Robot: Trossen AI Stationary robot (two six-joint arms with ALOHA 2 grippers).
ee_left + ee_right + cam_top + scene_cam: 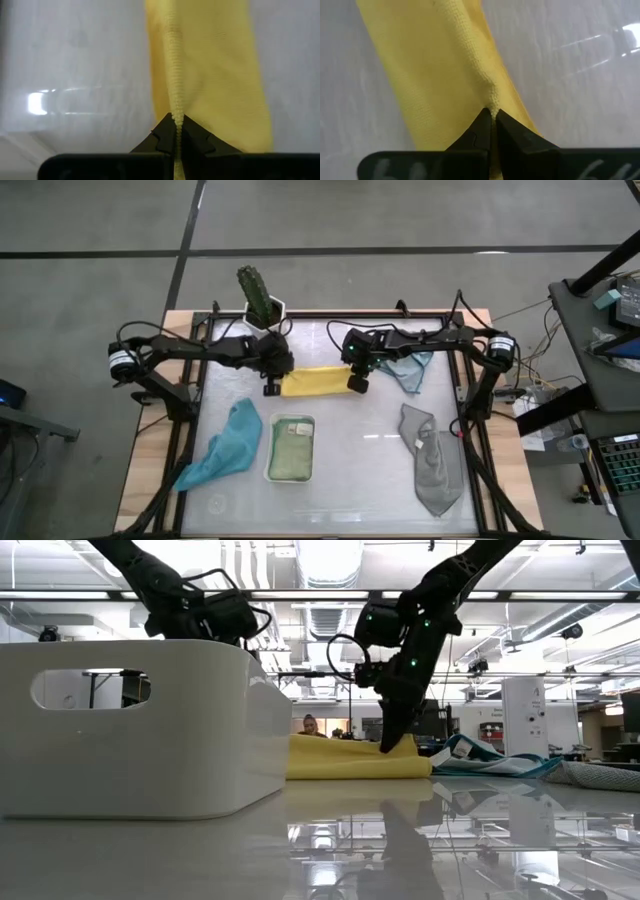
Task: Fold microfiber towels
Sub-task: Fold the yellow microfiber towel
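Mid-fold at table point(350, 455) centre, slightly toward twelve o'clock: yellow towel point(315, 381) stretched flat between two arms. At its nine o'clock end, left gripper point(271, 388) pinching the hem; at three o'clock, right gripper point(356, 384) pinching the opposite edge. Judged one towel done: pale green towel point(291, 450) folded inside white tray point(270, 472) at six o'clock. Still unfolded: teal towel point(226, 444) crumpled at eight o'clock, grey towel point(432, 460) at four o'clock, blue towel point(408, 369) bunched at two o'clock.
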